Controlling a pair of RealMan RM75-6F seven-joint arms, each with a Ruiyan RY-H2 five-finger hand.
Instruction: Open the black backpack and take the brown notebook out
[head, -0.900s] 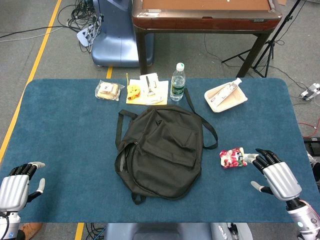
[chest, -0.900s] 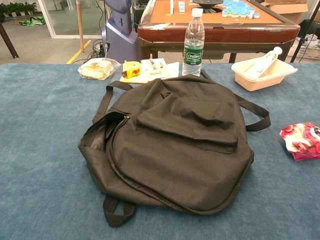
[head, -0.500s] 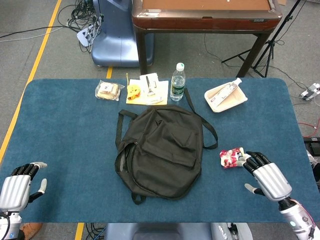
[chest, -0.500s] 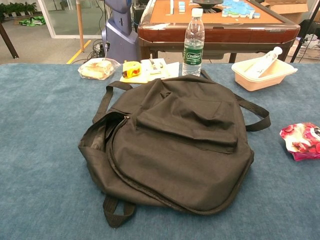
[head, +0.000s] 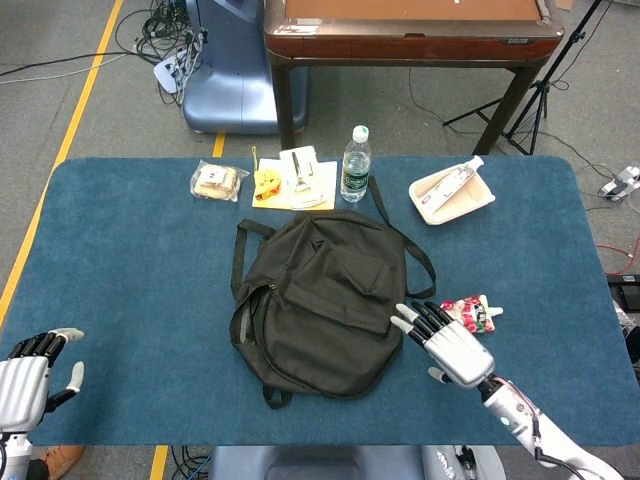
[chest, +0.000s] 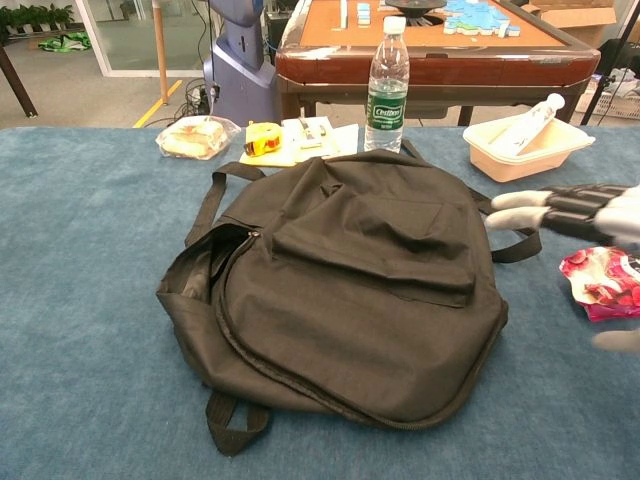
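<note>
Beside the black backpack (head: 322, 295) hovers the right robot hand (head: 447, 338), fingers spread.

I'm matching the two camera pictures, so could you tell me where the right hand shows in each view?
Head view: the right hand is lower right of centre, by the black backpack.
Chest view: the right hand enters at the right edge, fingers pointing left.
Shared landmark: the red snack pouch just beside it.

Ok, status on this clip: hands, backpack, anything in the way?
Both hands empty: right hand open at the black fabric backpack, left hand at near edge. Zipper partly open; notebook unseen. Red snack pouch beside right hand.
</note>
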